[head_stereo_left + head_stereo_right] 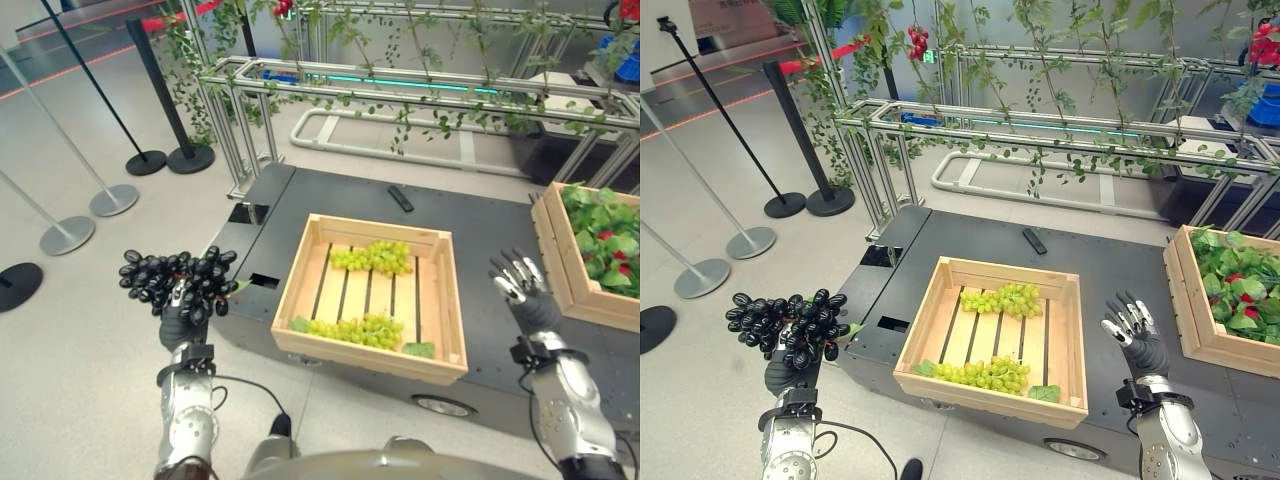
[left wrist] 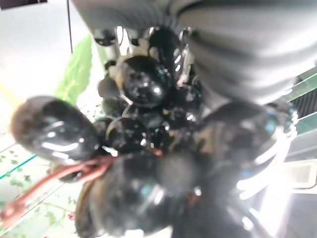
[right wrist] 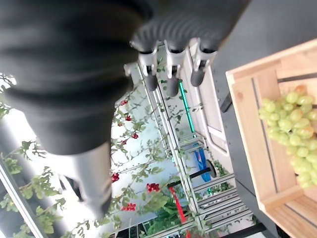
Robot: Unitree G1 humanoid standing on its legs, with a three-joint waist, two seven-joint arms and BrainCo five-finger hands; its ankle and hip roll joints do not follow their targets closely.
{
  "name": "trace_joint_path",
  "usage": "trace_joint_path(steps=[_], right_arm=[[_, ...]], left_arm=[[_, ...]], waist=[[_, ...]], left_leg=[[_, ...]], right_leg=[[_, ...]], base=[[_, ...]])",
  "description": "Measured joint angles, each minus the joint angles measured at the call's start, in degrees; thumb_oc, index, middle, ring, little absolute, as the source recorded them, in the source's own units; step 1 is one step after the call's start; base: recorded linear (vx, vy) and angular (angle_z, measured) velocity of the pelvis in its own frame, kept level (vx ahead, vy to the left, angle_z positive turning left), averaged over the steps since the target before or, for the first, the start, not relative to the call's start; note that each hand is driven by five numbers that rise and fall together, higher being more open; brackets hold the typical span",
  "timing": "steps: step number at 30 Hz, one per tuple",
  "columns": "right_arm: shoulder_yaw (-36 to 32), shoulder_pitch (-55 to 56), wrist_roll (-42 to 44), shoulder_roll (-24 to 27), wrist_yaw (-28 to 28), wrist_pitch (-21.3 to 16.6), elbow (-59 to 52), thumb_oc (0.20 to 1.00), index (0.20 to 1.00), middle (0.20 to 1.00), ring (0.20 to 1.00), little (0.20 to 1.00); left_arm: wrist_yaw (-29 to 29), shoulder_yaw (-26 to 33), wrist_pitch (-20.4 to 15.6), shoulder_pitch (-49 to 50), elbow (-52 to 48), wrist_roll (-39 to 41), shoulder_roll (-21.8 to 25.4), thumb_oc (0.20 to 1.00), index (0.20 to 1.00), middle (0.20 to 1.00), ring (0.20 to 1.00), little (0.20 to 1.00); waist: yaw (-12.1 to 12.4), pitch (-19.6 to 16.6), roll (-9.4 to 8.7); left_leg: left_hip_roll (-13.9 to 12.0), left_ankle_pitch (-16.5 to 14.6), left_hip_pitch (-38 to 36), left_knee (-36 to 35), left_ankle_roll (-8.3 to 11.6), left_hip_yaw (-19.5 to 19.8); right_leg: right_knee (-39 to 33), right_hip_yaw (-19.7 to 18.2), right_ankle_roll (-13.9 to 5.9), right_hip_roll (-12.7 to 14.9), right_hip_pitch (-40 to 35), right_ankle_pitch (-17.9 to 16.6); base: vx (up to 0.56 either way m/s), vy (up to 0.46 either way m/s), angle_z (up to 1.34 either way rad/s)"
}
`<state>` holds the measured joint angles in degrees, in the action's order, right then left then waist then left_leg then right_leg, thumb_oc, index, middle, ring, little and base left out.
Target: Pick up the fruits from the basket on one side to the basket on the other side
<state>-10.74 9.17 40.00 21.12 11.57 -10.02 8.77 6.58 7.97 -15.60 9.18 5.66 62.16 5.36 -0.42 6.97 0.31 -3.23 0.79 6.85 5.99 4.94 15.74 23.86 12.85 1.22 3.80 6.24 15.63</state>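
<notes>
Black grapes [image 1: 176, 280] lie w/ long axis sideways, in our left hand [image 1: 178, 322], fingers curled round them. Right hand [image 1: 522, 285] spread, beside wooden crate [image 1: 300, 285].

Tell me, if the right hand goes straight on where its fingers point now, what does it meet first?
Probably nothing soon: the open right hand points up and forward over the dark platform, between both crates. The vine frame lies beyond; depth unclear.

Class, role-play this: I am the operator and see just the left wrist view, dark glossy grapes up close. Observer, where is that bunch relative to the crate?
Observer: The left hand holds the black grapes in the air, left of the wooden crate, not over it.
Operator: What is in the crate?
Observer: Two bunches of green grapes.
Operator: And the other hand?
Observer: The right hand is raised, open, holding nothing, right of the crate.
</notes>
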Motion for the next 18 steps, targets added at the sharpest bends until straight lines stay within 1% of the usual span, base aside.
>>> trace_joint_path(steps=[5,7,9,12,13,15,16,17,18], right_arm=[[0.2,0.0,-0.1,-0.5,-0.6,0.0,-0.6,1.000,1.000,1.000,1.000,1.000],[0.2,0.0,-0.1,-0.6,-0.9,0.0,-0.6,1.000,1.000,1.000,1.000,1.000],[0.3,0.0,-0.1,-0.6,-1.0,0.0,-0.6,1.000,1.000,1.000,1.000,1.000],[0.7,0.0,-0.6,-0.6,-1.3,0.0,-0.6,1.000,1.000,1.000,1.000,1.000],[1.0,-0.2,-0.6,-0.6,-1.6,0.0,-0.6,1.000,1.000,1.000,1.000,1.000],[1.5,-0.5,-1.2,-0.6,-1.8,0.0,-0.6,1.000,1.000,1.000,1.000,1.000],[2.3,-1.0,-1.4,-0.6,-2.1,0.0,-0.6,1.000,1.000,1.000,1.000,1.000],[2.7,-1.7,-1.7,-0.6,-2.2,0.0,-0.5,1.000,1.000,1.000,1.000,1.000],[2.7,-1.5,-1.7,-0.6,-2.2,0.0,-0.5,1.000,1.000,1.000,1.000,1.000]], left_arm=[[-0.4,0.0,-0.1,-0.2,-0.3,0.1,0.0,0.200,0.200,0.200,0.200,0.200],[-0.5,0.0,0.0,-0.2,-0.3,0.1,0.0,0.200,0.200,0.200,0.200,0.200],[-0.7,-0.1,0.0,-0.3,-0.3,0.1,0.1,0.200,0.200,0.200,0.200,0.200],[-1.1,-0.1,-0.1,-0.7,-0.3,0.1,0.1,0.200,0.200,0.200,0.200,0.200],[-1.5,-0.1,-0.1,-0.6,-0.3,0.1,0.2,0.200,0.200,0.200,0.200,0.200],[-1.7,-0.2,-0.4,-0.7,-0.3,0.1,0.1,0.200,0.200,0.200,0.200,0.200],[-2.0,-0.2,-0.8,-1.0,-0.3,0.1,0.2,0.200,0.200,0.200,0.200,0.200],[-2.2,-0.2,-1.3,-1.9,-0.3,0.1,0.2,0.200,0.200,0.200,0.200,0.200],[-2.2,-0.3,-1.3,-2.6,-0.3,0.0,0.2,0.200,0.200,0.200,0.200,0.200]], waist=[[-0.1,0.1,-0.11],[-0.1,0.1,-0.14],[-0.2,0.2,-0.26],[-0.3,0.6,-0.76],[-0.2,0.6,-0.84],[-0.3,0.7,-1.08],[-0.6,0.7,-1.20],[-0.3,1.0,-1.27],[-0.6,1.1,-1.30]], left_leg=[[0.4,0.3,-0.2,-0.5,0.37,0.1],[0.5,0.8,-0.4,-0.5,1.14,0.1],[0.5,0.7,-0.7,-0.9,0.89,0.0],[0.5,0.6,-1.3,-1.3,1.00,-1.1],[0.5,0.4,-1.3,-1.4,1.14,-2.0],[0.6,0.3,-1.3,-1.3,1.38,-4.1],[0.7,0.1,-1.3,-0.8,1.68,-6.7],[1.0,-0.6,-1.4,-0.1,1.36,-8.7],[1.2,-0.9,-1.8,-0.1,1.39,-9.1]], right_leg=[[-0.2,0.2,-0.46,0.4,-0.3,0.0],[-0.8,0.2,-0.66,0.4,-0.7,-0.1],[-1.5,0.1,-1.09,0.5,-0.9,-0.1],[-1.9,-1.1,-1.24,0.5,-0.8,-0.3],[-2.1,-2.0,-1.71,0.5,-0.4,-0.4],[-2.2,-4.2,-1.87,0.5,0.6,-1.1],[-2.2,-6.8,-2.37,0.6,1.7,-1.7],[-1.9,-9.0,-2.94,0.5,2.1,-2.1],[-2.1,-9.5,-3.30,0.6,2.0,-2.3]], base=[[0.01,0.054,0.03],[0.04,0.087,0.02],[0.03,0.087,-0.05],[0.02,0.115,-0.20],[0.01,0.153,-0.33],[0.00,0.220,-0.59],[-0.06,0.317,-1.03],[-0.06,0.241,-0.99],[-0.04,0.171,-0.66]])
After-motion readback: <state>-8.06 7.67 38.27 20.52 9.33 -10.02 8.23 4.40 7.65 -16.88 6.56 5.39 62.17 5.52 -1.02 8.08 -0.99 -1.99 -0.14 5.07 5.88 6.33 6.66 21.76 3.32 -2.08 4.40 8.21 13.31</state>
